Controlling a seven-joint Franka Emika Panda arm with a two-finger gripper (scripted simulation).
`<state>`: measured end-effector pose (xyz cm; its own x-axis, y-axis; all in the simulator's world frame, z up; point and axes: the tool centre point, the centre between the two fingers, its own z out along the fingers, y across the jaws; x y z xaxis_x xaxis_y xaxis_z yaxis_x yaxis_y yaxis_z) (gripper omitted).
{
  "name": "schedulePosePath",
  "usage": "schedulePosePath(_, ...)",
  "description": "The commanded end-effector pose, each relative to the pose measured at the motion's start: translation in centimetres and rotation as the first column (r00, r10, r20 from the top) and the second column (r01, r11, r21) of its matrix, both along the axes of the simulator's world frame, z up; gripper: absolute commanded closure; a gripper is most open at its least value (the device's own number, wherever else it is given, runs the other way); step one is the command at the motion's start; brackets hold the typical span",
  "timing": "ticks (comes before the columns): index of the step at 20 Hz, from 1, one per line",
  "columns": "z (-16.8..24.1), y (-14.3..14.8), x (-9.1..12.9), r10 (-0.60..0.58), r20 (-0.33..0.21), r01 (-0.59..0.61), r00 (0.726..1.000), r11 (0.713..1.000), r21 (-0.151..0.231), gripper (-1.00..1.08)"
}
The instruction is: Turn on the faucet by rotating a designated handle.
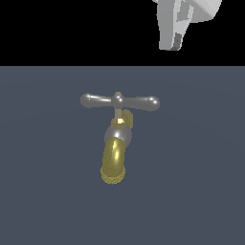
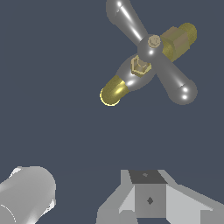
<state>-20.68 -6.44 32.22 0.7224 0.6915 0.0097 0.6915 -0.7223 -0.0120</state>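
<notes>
The faucet [image 1: 115, 160] stands on the dark grey floor, its brass-gold curved spout pointing toward the exterior view's lower edge, with a silver-grey collar and thin brass stem above it. Across the stem's top lies the handle [image 1: 119, 101], a glossy grey crossbar with a central hub and rounded knobs, level and wider than the spout. In the wrist view the handle [image 2: 151, 48] runs diagonally over the faucet [image 2: 114, 91]. My gripper [image 1: 173, 42] hangs high at the exterior view's upper right, well apart from the handle and touching nothing. Only its lower part [image 2: 148, 194] shows, and the finger gap is unclear.
The flat dark grey floor [image 1: 48, 191] stretches all around the faucet, with a black background beyond its far edge. A pale grey cylinder [image 2: 26, 194], part of the arm, shows in the wrist view's corner.
</notes>
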Motion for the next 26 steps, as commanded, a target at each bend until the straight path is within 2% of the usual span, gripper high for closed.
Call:
schedulePosePath(1, -1.3, -0.3, 0.6, 0.066, 0.001, -0.066, 0.998, 0.998, -0.002, 1.08)
schedulePosePath(9, -5.4, -0.9, 2.8, 0.266, 0.001, -0.266, 0.964, 0.964, -0.009, 1.08)
schedulePosePath(18, -9.5, -1.0, 5.2, 0.459, 0.001, -0.459, 0.888, 0.888, -0.016, 1.08)
schedulePosePath(26, -11.6, -0.8, 6.5, 0.553, 0.001, -0.553, 0.833, 0.833, -0.017, 1.08)
